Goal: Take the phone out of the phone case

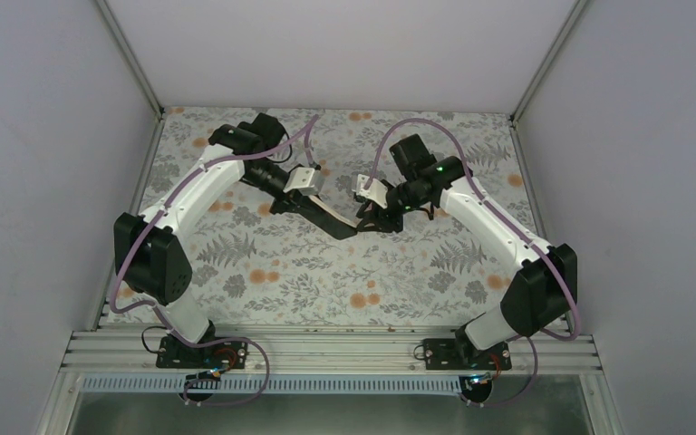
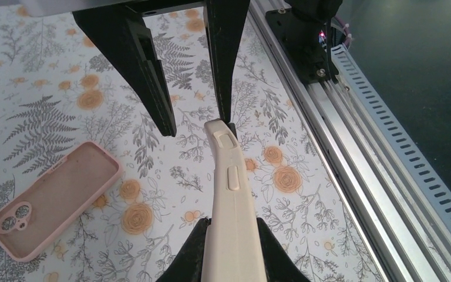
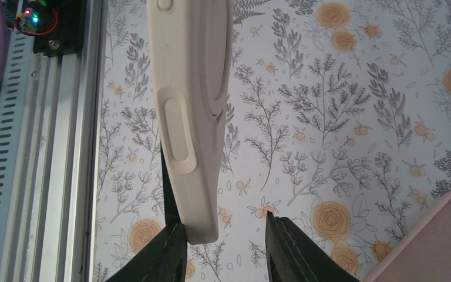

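Observation:
A cream phone case (image 2: 232, 194) is held edge-up above the table between both arms. My left gripper (image 2: 232, 226) is shut on its near end. My right gripper (image 3: 223, 226) is open around the other end. The case (image 3: 188, 117) touches that gripper's left finger (image 3: 167, 252), with a gap to the right finger. A dark strip (image 3: 165, 176) runs along the case's left side. I cannot tell if it is the phone. In the top view the case (image 1: 331, 215) spans between the left gripper (image 1: 313, 204) and the right gripper (image 1: 362, 222).
An empty pink phone case (image 2: 53, 200) lies open side up on the floral table below the arms. It also shows in the right wrist view (image 3: 440, 241). The aluminium rail (image 2: 352, 147) runs along the near table edge. White walls enclose the other sides.

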`<state>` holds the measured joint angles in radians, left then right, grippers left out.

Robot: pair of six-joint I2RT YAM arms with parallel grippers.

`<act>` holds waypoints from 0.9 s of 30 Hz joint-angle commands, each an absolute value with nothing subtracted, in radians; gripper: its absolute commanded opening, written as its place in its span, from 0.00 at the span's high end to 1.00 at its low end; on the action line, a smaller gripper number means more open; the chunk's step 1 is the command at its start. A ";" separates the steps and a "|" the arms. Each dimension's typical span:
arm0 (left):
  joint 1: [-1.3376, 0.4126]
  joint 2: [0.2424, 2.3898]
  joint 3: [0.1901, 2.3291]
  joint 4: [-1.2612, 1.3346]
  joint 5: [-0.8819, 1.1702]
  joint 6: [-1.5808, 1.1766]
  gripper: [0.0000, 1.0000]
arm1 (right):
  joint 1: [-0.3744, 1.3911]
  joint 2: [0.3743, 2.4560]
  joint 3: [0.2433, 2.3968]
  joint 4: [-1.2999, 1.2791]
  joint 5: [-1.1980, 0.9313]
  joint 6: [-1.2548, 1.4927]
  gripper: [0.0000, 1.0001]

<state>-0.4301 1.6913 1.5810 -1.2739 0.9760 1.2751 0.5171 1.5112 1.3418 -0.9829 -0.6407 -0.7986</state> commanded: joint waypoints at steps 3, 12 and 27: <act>-0.476 1.649 1.585 -1.359 1.134 1.302 0.98 | 0.514 1.522 1.360 -0.748 -0.532 -0.759 0.66; -0.473 1.679 1.648 -1.359 1.207 1.272 0.98 | 0.550 1.492 1.279 -0.639 -0.498 -0.700 0.63; -0.489 1.712 1.636 -1.359 1.325 1.268 0.98 | 0.601 1.508 1.280 -0.442 -0.336 -0.636 0.64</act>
